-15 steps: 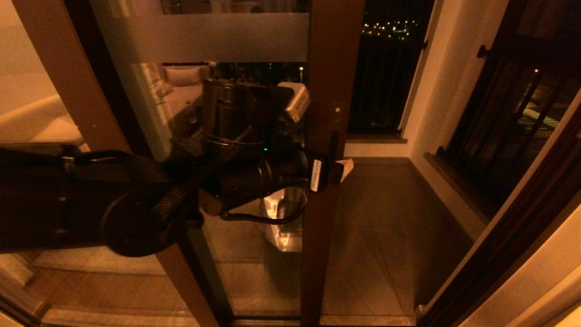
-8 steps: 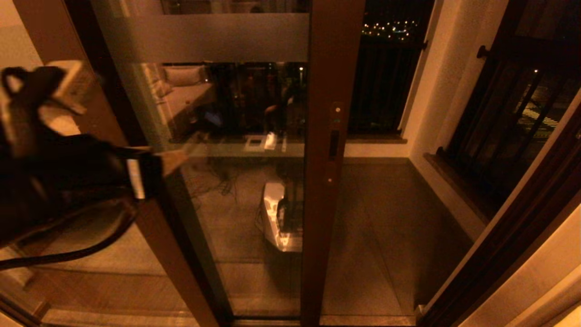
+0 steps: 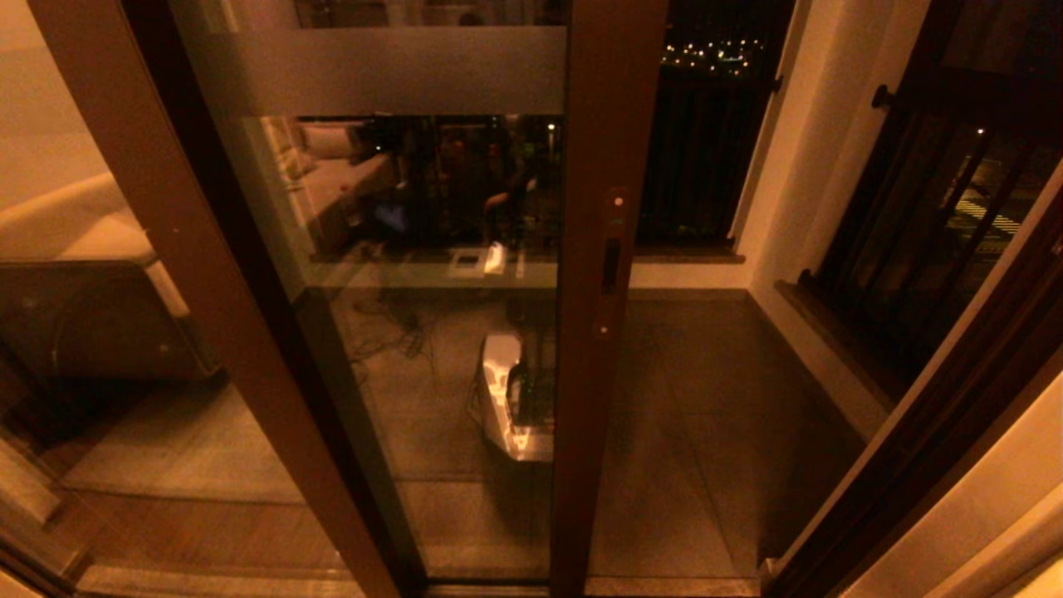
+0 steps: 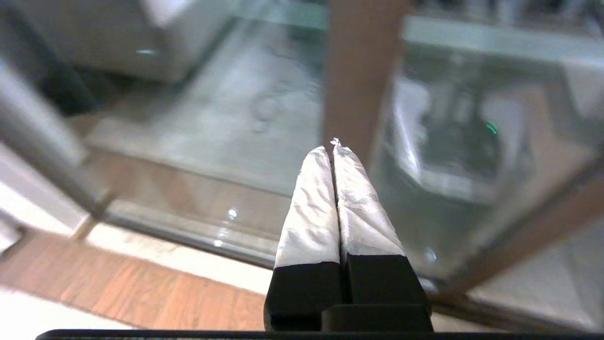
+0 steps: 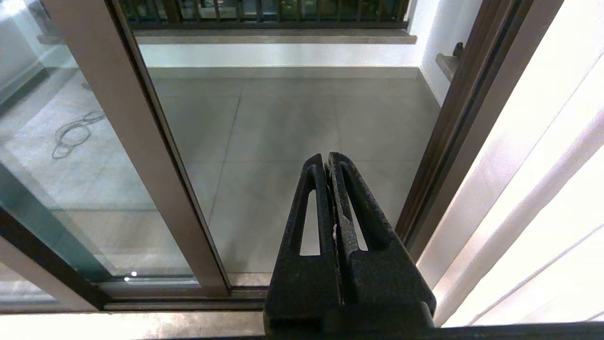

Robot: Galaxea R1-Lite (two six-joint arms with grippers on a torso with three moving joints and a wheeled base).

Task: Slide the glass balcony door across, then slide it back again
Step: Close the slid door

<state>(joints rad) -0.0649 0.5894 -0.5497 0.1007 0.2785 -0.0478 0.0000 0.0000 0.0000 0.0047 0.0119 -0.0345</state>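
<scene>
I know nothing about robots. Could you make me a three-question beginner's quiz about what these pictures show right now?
1. True or false: in the head view a gripper is touching the glass balcony door.
2. How do the fingers of the left gripper stand? A) wide apart B) pressed together C) around a handle
3. Fill in: to the right of the door's stile the doorway stands ____, showing the balcony floor.

Key
1. False; no arm shows there.
2. B
3. open; the right gripper, also shut, looks at that gap.
</scene>
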